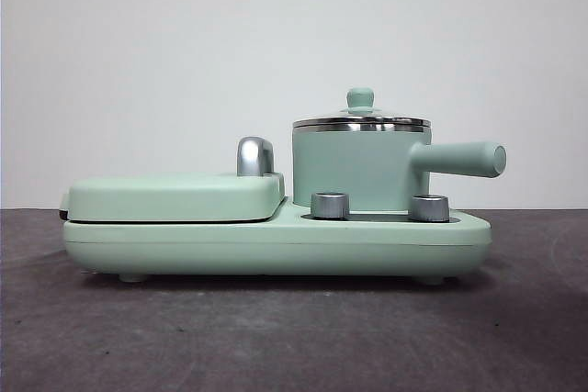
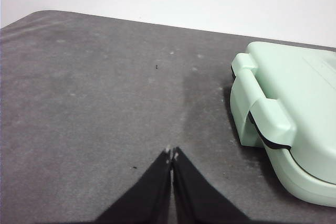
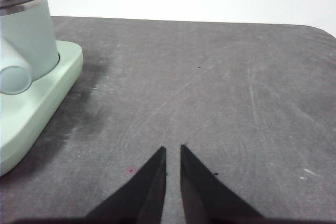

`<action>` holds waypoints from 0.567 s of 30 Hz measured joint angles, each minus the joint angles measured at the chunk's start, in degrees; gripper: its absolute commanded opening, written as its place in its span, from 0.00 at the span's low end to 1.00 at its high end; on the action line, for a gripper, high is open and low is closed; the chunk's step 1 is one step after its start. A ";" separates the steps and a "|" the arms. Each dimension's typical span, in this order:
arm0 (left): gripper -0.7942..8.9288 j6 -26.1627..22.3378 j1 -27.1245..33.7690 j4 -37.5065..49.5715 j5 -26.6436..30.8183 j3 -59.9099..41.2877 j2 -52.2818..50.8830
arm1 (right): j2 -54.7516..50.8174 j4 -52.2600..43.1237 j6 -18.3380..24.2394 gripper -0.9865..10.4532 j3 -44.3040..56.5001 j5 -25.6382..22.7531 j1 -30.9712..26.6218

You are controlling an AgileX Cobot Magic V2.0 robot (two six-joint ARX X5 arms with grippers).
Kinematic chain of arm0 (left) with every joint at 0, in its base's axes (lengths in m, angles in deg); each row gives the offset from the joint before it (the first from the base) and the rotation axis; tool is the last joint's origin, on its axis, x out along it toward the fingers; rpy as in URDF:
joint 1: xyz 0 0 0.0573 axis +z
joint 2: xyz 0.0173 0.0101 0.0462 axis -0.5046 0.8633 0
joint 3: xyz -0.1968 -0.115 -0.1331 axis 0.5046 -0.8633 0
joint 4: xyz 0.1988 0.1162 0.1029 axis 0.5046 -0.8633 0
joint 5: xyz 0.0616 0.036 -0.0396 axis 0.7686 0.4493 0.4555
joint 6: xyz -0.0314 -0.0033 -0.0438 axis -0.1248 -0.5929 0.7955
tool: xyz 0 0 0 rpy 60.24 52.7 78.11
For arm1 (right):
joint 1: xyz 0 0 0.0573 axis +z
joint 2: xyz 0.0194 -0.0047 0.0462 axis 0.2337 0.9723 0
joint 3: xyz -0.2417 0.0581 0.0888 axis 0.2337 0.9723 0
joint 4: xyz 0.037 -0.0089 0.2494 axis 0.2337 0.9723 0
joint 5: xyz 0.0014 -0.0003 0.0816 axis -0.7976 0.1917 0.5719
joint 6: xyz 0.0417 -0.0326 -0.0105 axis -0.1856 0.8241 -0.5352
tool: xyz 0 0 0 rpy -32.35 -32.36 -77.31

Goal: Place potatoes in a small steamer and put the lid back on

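The small steamer (image 1: 361, 167) is sitting on the mint-green base (image 1: 276, 245) with the lid (image 1: 361, 121) resting on its rim (handle sticking out sideways), beside the flat griddle cover (image 1: 175, 197). The right gripper (image 3: 172, 153) is hovering over the grey table (image 3: 210, 87), well apart from the steamer, jaws slightly parted around nothing. The left gripper (image 2: 171, 154) is waiting near the griddle end, jaws pressed together.

We are seeing a mint-green steamer (image 1: 360, 169) with a shiny silver rim, a green griddle (image 1: 175, 196), and a dark grey table (image 1: 276, 337).
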 measured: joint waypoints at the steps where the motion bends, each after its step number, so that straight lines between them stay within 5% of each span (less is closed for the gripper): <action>1: 0.09 0.00 0.00 0.00 0.00 0.00 0.00 | 0.00 -0.04 0.07 0.12 0.00 0.02 0.04; 17: 0.09 0.00 0.00 0.00 0.00 0.02 0.00 | 0.00 -0.50 0.42 0.12 0.13 0.00 0.09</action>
